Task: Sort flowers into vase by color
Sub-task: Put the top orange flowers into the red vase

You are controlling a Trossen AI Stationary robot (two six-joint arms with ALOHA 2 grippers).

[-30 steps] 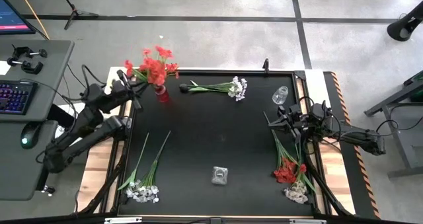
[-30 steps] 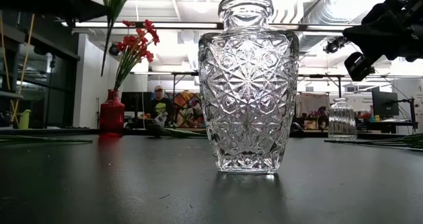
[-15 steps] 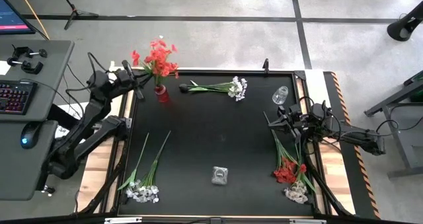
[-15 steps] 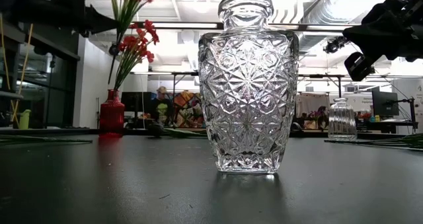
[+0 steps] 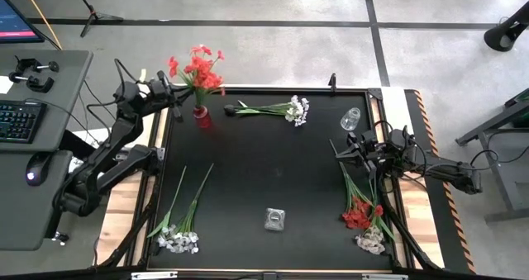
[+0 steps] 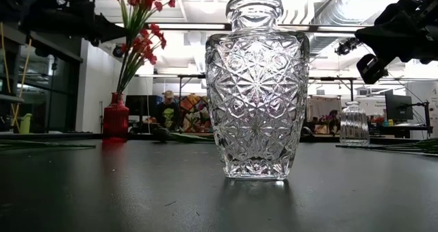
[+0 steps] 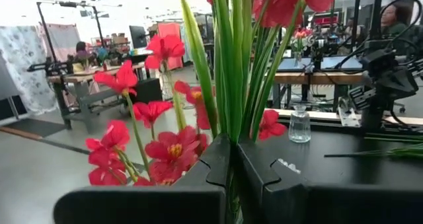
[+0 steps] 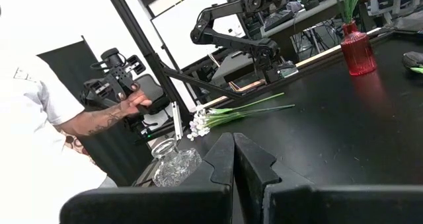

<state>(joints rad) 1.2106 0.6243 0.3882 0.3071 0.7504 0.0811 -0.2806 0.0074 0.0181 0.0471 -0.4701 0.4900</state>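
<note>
My left gripper is at the table's far left corner, shut on a spray of red flowers over the red vase. Red blossoms also rise from that vase; I cannot tell whether the held stems' lower ends reach its mouth. A white spray lies along the far edge. Two white sprays lie near left, and red and white flowers near right. My right gripper waits shut at the right edge, touching nothing. My left gripper pinches the bundle of green stems between its two fingers, below the blossoms. The fingers come level from the table's left side and lie across the stems. The spray stands nearly upright, blossoms on top, clear of the table.
A cut-glass vase stands near the front middle. A small clear vase stands at the far right. Beyond the table's near-left side, a person's arm holds a control handle. Open black tabletop lies in the middle.
My left gripper has carried the red spray toward the table's far edge and the red vase. The spray has tipped from slanting to nearly upright, and its blossoms now stand above the vase's own flowers.
</note>
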